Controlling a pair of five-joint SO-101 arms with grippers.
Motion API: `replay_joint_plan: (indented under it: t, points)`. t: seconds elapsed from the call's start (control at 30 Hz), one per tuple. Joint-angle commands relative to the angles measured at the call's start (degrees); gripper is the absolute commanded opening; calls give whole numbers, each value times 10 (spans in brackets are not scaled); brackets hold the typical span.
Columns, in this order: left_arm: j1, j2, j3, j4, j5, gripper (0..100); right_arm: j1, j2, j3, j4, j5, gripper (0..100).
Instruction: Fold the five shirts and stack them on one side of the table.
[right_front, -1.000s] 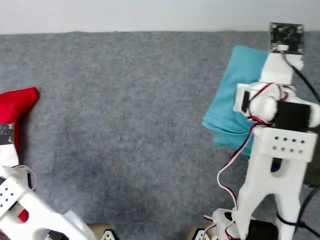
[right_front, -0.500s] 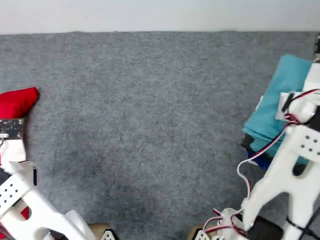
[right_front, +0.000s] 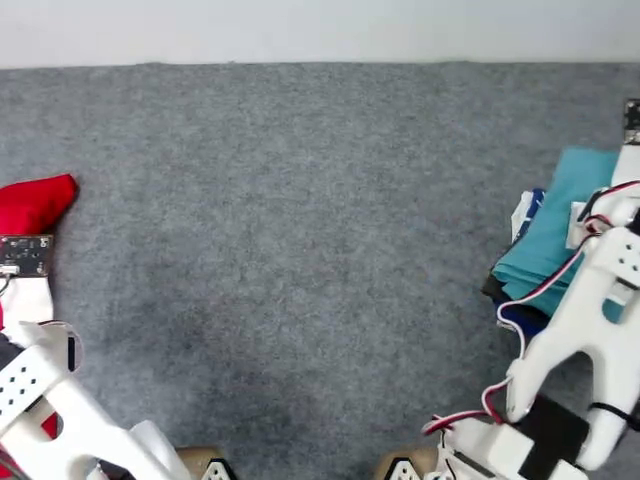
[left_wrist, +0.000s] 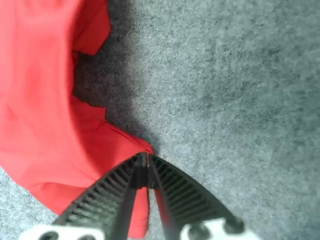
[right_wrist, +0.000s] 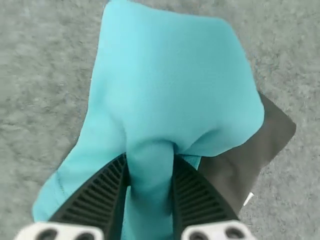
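A grey carpet-like tabletop lay under both arms. The left claw was closed, its tips pinching the edge of a crumpled red fabric shirt, most of which spread beside and beyond the tips. The right claw was clamped around a raised fold of a folded teal fabric shirt. This shirt stretched ahead of the claw over a dark folded garment that peeked out beneath it.

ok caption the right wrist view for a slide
Right gripper pinching a fold of teal fabric shirt over grey felt tabletop
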Motion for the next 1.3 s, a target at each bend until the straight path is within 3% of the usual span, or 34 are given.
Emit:
replay_joint_plan:
  t: [0.0,0.13,0.23,0.4,0.63,0.73,0.9,1.07,1.27]
  points:
    - [3,-9,-22,3,-4,15,26,1,-18,-17,5,110]
    - [3,-9,-22,4,-4,15,50,0,-43,-13,5,338]
    - [3,-9,-22,4,-4,15,52,0,-74,-11,5,377]
    - [3,-9,-22,4,-4,15,42,-2,-115,15,4,293]
    - [3,-9,-22,4,-4,15,-37,-10,-118,162,23,3]
    - [3,-9,-22,5,-4,15,-45,-7,-118,209,93,54]
    - [3,-9,-22,5,-4,15,-59,-6,-114,211,121,57]
    - [3,-9,-22,5,-4,15,-55,-5,-111,193,207,54]
    - [3,-9,-22,5,-4,15,0,57,-62,156,236,54]
